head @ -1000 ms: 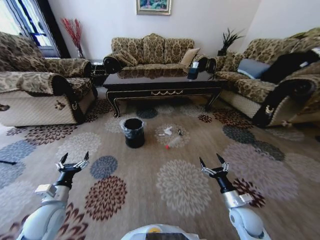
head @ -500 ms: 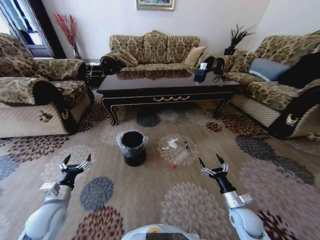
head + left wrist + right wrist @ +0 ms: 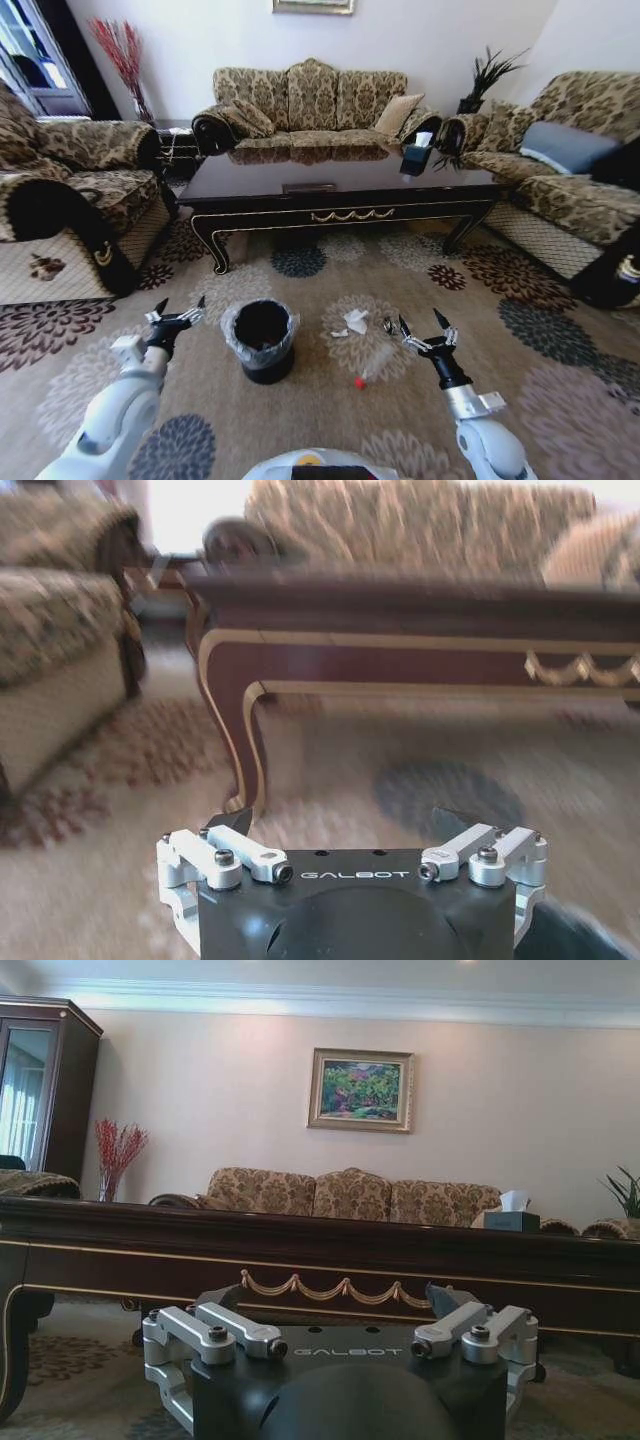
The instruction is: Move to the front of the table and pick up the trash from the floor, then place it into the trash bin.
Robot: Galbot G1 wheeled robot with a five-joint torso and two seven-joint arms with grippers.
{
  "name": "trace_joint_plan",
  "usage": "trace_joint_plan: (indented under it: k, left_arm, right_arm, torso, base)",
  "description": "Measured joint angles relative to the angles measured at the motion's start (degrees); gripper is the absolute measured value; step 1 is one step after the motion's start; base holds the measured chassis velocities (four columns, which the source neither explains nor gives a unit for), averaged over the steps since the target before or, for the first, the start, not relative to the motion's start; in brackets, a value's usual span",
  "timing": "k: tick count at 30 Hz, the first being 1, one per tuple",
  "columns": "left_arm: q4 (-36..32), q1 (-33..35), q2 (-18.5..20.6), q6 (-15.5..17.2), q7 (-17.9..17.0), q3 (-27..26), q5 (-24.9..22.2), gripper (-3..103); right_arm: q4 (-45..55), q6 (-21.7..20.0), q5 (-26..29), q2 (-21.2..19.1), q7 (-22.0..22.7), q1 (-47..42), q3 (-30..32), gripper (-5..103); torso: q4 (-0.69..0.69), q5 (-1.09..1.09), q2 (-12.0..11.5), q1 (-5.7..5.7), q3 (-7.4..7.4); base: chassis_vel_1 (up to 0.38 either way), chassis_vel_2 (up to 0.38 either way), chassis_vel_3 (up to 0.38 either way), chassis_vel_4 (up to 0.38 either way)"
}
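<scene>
Trash (image 3: 356, 321) lies on the patterned carpet (image 3: 560, 400) in front of us: crumpled white paper pieces on a pale flower of the carpet, a small dark item (image 3: 388, 325) just beside them toward our right, and a tiny red bit (image 3: 359, 382) nearer to us, apart from the paper. Just to the left of these scraps we see the trash bin (image 3: 262, 341), a round black bucket with a thin clear liner folded over its rim, standing upright on the carpet. Beyond both stands the table (image 3: 340, 186), long, low and glossy dark, with curved legs and a gold ornament (image 3: 351, 214) on its front apron; a dark tissue box (image 3: 415, 157) with white tissue sits near its far right corner. Our right gripper (image 3: 423, 327) hangs above the floor close to the dark item, its fingers spread apart and holding nothing; from its wrist we look level at the table's apron (image 3: 340, 1260) and the sofa (image 3: 350, 1198) behind. Our left gripper (image 3: 177, 311) hovers just left of the bin, its fingers likewise spread and empty; from its wrist we see the table's left front leg (image 3: 245, 730). Sofas ring the table on three sides.
</scene>
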Motion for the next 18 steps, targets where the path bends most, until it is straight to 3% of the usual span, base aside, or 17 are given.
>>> trace_joint_plan:
  k: [2,4,8,9,12,17,18]
  left_arm:
    - [-1.3,-0.4,0.7,4.3,-1.9,1.2,-1.8,100]
    - [-1.7,-0.5,0.9,5.4,-2.5,1.4,-2.4,100]
    - [-3.5,-1.2,2.3,13.0,-8.5,3.0,-6.4,100]
    - [-3.5,-1.2,2.3,13.0,-8.5,3.0,-6.4,100]
    - [-2.7,-3.4,2.7,15.2,-13.1,4.9,-9.2,100]
    - [-1.6,-6.6,3.3,15.4,-19.4,7.5,-15.0,100]
    - [-1.6,-6.6,3.3,15.4,-19.4,7.5,-15.0,100]
  right_arm:
    - [0.0,0.2,0.0,0.1,0.0,-0.2,0.2,100]
    - [0.0,0.3,0.0,0.1,0.0,-0.2,0.3,100]
    - [-0.3,0.6,0.0,0.1,0.0,-0.3,0.4,100]
    - [-0.3,0.6,0.0,0.1,0.0,-0.3,0.4,100]
    - [-0.3,0.6,-0.1,0.2,0.1,-0.2,0.2,100]
    - [-0.3,0.6,-0.4,0.4,0.1,-0.4,0.2,100]
    - [-0.3,0.6,-0.4,0.4,0.1,-0.4,0.2,100]
  torso:
    - [0.0,0.0,0.0,-0.04,-0.02]
    - [0.01,0.0,0.0,-0.04,-0.02]
    - [0.02,0.02,0.0,-0.05,-0.03]
    - [0.02,0.02,0.0,-0.05,-0.03]
    - [0.02,-0.02,0.0,-0.03,-0.02]
    - [0.01,0.0,0.0,-0.03,-0.02]
    - [0.01,0.0,0.0,-0.03,-0.02]
  base:
    - [0.03,-0.021,-0.021,0.022]
    - [0.06,-0.05,-0.041,0.045]
    - [0.021,-0.026,-0.014,0.026]
    - [0.0,0.0,0.0,0.0]
    - [0.0,0.0,0.0,0.0]
    - [0.0,0.0,0.0,0.0]
    - [0.0,0.0,0.0,0.0]
